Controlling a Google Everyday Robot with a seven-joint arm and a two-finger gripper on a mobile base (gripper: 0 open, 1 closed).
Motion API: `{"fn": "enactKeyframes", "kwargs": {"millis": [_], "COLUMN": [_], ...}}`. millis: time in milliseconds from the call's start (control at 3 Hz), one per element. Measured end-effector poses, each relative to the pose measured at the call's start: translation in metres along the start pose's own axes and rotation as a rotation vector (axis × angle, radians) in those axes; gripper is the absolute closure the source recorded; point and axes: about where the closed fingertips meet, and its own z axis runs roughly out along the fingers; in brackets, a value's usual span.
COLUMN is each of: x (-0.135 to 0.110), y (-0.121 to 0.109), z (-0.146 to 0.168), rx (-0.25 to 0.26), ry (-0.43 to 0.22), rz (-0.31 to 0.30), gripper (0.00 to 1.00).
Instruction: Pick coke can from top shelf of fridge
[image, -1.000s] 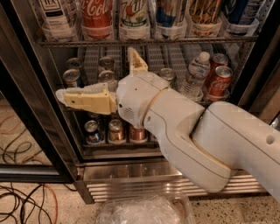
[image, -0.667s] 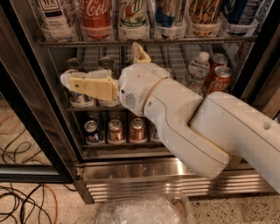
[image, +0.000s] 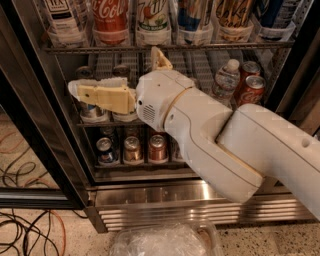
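The coke can (image: 110, 16) is red with white script and stands in a clear holder on the top shelf (image: 165, 47) of the fridge (image: 150, 195), second from the left. My gripper (image: 114, 70) is below the top shelf rail, in front of the middle rack. It is open wide: one cream finger (image: 102, 96) points left and the other finger (image: 160, 58) points up, its tip just under the rail. It holds nothing. The can's top is out of view.
On the top shelf a white-labelled bottle (image: 62, 17) stands left of the coke can, and a white-and-green can (image: 152, 17), a blue can (image: 192, 15) and a gold-brown can (image: 235, 15) right of it. A water bottle (image: 225, 77) and red cans (image: 252, 87) stand on the middle rack. Cables (image: 25, 235) lie on the floor.
The gripper has moved only slightly and is still in front of the middle rack.
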Motion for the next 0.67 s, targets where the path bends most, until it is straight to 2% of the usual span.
{"fn": "enactKeyframes", "kwargs": {"millis": [333, 667], "x": [0.0, 0.002], "y": [0.0, 0.002], "z": [0.0, 0.017], "rx": [0.0, -0.009], "ry": [0.0, 0.025], "rz": [0.0, -0.016], "gripper": [0.0, 0.0]}}
